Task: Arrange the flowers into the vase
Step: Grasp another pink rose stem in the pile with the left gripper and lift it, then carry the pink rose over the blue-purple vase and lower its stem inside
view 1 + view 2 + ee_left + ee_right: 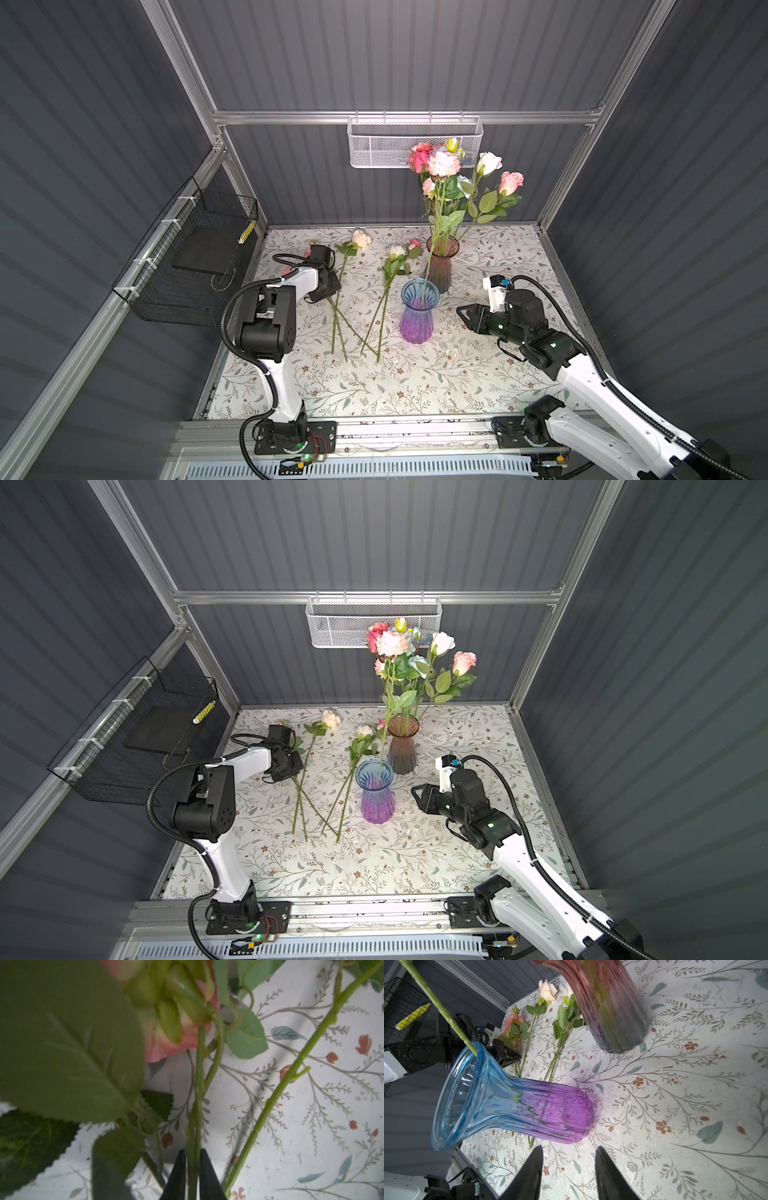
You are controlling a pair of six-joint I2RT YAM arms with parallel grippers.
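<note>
Both top views show my left gripper low over the table's left side. In the left wrist view it is shut on the green stem of a pink flower with big leaves. More flowers lie on the table: a cream one, a white one and a pink one. A blue-and-purple vase holds one stem. Behind it a brownish-pink vase carries several flowers. My right gripper stands open and empty, just right of the blue vase.
A white mesh basket hangs on the back rail behind the blooms. A black wire basket is fixed to the left wall. The floral table cover ends at metal frame posts and grey walls on three sides.
</note>
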